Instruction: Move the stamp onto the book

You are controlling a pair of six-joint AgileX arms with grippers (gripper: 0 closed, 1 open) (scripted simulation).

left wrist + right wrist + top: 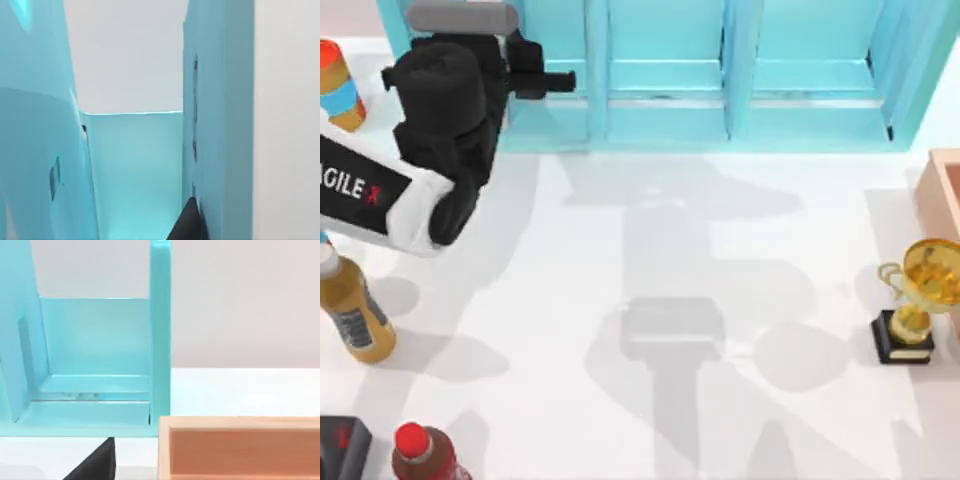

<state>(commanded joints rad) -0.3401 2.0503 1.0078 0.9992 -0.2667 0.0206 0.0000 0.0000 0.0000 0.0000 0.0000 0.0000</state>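
Note:
The stamp and the book are out of view. My left arm reaches from the table's left side toward the back. Its gripper (558,80) points right, against the leftmost bay of a cyan shelf unit (740,110). The left wrist view looks into a shelf compartment (135,170), with one dark fingertip (187,225) beside a cyan wall. In the right wrist view one dark fingertip (97,465) of my right gripper shows above the white table, in front of the shelf unit (95,365) and beside a tan wooden box (240,450).
A gold trophy (920,300) on a black base stands at the right, with the tan wooden box (942,190) behind it. Bottles stand along the left edge (350,310), (338,85), and a red-capped one (420,455) beside a dark object (340,445).

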